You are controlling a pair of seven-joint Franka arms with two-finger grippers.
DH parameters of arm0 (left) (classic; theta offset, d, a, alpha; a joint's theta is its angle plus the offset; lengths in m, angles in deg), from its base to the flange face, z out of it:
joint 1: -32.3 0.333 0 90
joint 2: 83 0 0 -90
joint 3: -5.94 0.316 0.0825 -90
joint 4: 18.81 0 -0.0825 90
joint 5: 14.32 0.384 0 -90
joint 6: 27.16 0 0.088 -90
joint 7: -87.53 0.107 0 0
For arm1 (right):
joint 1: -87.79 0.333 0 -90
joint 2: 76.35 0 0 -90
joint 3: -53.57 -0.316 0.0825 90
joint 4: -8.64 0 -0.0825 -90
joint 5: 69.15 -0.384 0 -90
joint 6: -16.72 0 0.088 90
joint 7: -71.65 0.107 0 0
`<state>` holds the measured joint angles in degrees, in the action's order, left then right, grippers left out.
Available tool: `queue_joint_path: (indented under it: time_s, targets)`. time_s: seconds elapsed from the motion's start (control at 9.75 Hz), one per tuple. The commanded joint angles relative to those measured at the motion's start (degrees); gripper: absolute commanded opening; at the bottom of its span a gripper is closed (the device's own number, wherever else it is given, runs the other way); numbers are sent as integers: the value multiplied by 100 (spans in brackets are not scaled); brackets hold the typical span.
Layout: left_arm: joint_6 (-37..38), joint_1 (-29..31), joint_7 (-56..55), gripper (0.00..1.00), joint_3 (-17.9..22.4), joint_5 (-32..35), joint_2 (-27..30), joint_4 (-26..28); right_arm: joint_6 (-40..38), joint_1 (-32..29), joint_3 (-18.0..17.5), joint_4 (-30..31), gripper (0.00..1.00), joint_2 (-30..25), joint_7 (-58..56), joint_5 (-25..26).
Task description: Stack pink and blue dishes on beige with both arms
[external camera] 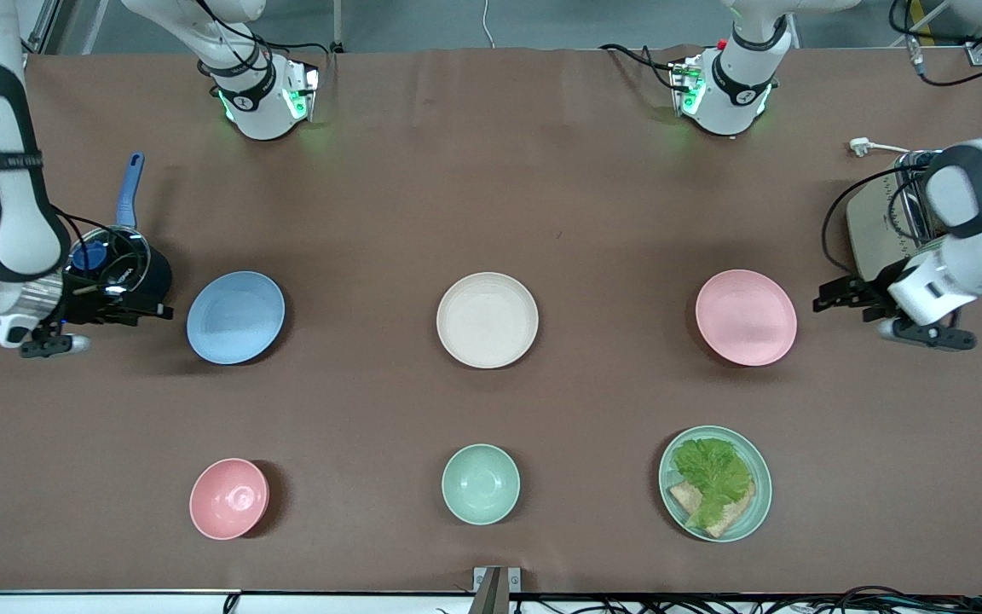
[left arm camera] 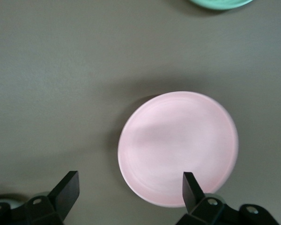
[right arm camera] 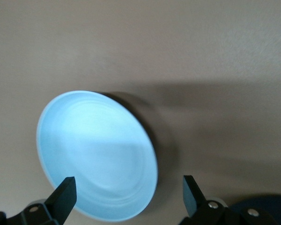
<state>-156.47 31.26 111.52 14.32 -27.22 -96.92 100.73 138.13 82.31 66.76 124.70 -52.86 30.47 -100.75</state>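
The pale blue plate (external camera: 235, 317) lies toward the right arm's end of the table, and the pale pink plate (external camera: 746, 317) toward the left arm's end. Between them lies the beige plate (external camera: 488, 320), with nothing on it. My right gripper (external camera: 157, 312) hangs open over the cloth just outside the blue plate's rim. In the right wrist view the blue plate (right arm camera: 97, 154) lies partly between the open right gripper (right arm camera: 129, 192). My left gripper (external camera: 828, 298) hangs open beside the pink plate. In the left wrist view the pink plate (left arm camera: 178, 147) reaches up to one finger of the open left gripper (left arm camera: 130, 190).
Nearer the front camera stand a deep pink bowl (external camera: 228, 499), a mint-green bowl (external camera: 481, 483) and a mint-green plate (external camera: 755, 503) holding lettuce and bread. A dark pot with a blue handle (external camera: 129, 189) sits under the right arm. A metal appliance (external camera: 870, 226) sits by the left arm.
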Motion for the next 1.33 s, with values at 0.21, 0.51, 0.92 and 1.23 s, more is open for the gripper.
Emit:
queue_joint_path:
  time_s: [0.21,0.51,0.92,1.23]
  targets:
    - [-867,-19,168,87,-29,-81,-1014,166,234,2,-9,285,84,376,-646,-706]
    - [-921,-28,159,48,-65,-229,-1315,218,234,55,-9,356,52,376,-646,-768]
    - [-895,-45,211,7,-126,-564,-1280,210,243,81,0,321,1,490,-646,-786]
    - [-370,-28,432,0,-126,-564,-790,70,60,151,26,50,0,421,-471,-707]
